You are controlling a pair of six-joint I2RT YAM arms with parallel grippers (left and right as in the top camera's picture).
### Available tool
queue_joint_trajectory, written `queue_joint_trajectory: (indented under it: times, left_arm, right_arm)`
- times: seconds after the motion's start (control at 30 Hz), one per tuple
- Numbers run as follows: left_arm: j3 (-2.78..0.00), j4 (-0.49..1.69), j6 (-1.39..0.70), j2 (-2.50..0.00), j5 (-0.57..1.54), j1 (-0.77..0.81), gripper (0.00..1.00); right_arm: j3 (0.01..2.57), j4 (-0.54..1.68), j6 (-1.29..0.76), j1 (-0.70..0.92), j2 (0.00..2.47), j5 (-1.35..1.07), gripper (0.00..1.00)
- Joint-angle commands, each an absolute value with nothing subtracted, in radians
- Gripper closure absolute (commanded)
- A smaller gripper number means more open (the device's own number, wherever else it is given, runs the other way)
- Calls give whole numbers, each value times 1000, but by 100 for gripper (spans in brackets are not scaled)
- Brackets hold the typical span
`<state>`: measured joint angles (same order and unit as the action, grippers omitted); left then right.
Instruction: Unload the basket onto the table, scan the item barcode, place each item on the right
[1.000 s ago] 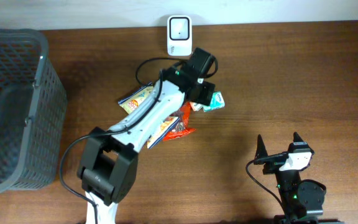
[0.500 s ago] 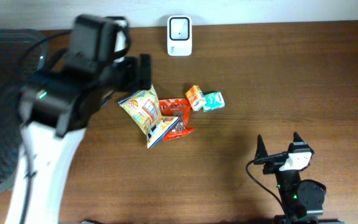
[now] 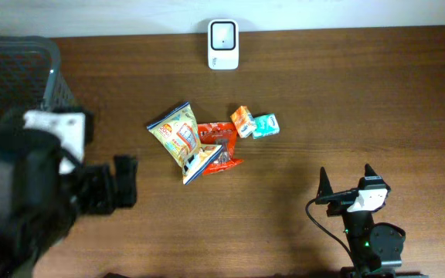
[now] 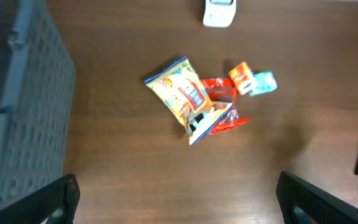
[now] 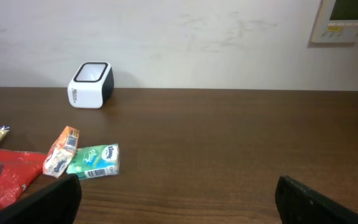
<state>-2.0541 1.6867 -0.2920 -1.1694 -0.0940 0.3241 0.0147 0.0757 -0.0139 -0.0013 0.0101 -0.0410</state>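
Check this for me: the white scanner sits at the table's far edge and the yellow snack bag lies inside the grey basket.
Wrong on the bag: the yellow snack bag lies on the table, outside the grey basket, as the overhead view shows. The white scanner does sit at the far edge.

Table [image 3: 377,93]: dark brown, with a wood-grain pattern. Wall [image 5: 197,43]: off-white. Barcode scanner [image 3: 223,44]: white body with a dark window. Basket [image 4: 23,112]: dark grey, with a grid mesh pattern. Snack bag [image 3: 178,137]: yellow, blue-edged, with multicoloured print. Packet [image 3: 229,161]: red. Small carton [image 3: 243,121]: orange and white. Tissue pack [image 3: 266,125]: teal-green with white lettering. Wall panel [image 5: 347,18]: cream with a pale green screen.
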Motion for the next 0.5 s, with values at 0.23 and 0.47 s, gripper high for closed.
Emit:
queue_joint_trajectory:
  times: [0.23,0.47]
  left_arm:
    - [-1975,1688,-352,-850,-91,319,1]
    - [-1975,1688,-351,-789,-91,319,1]
  right_arm:
    - [6,78,-7,-7,4,-29,1]
    - [6,78,-7,-7,4,-29,2]
